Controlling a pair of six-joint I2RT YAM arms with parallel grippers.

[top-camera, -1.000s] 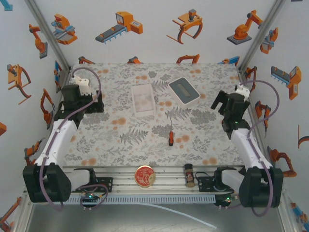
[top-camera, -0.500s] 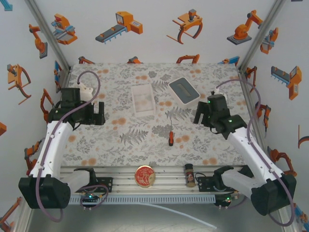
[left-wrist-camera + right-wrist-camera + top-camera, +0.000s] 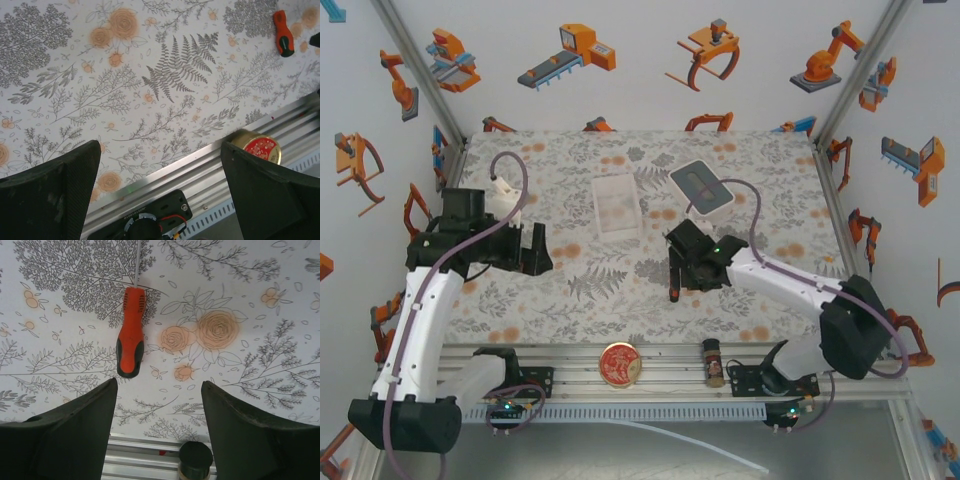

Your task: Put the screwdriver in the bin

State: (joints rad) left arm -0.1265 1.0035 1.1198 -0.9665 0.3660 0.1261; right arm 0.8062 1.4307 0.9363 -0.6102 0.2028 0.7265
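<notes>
The screwdriver (image 3: 673, 285), short with an orange-red handle, lies on the flowered mat near the middle of the table. In the right wrist view the screwdriver (image 3: 131, 335) sits just beyond my left finger, with its shaft pointing away. My right gripper (image 3: 690, 272) hovers open right beside it and a little to its right, with nothing between the fingers (image 3: 159, 385). The bin (image 3: 616, 205), a white translucent tray, stands farther back and holds nothing. My left gripper (image 3: 532, 255) is open over the left part of the mat, and the screwdriver (image 3: 282, 34) shows at the top right of its view.
A white rounded box with a grey-blue top (image 3: 701, 187) stands right of the bin. On the metal rail at the near edge sit a round red-and-gold tin (image 3: 619, 364) and a small dark brown bottle (image 3: 711, 360), whose cap (image 3: 195, 458) shows between my right fingers.
My right arm has swung from the table's right edge to the centre, ending beside the screwdriver. My left gripper has drifted slightly right and nearer. The screwdriver has not moved.
</notes>
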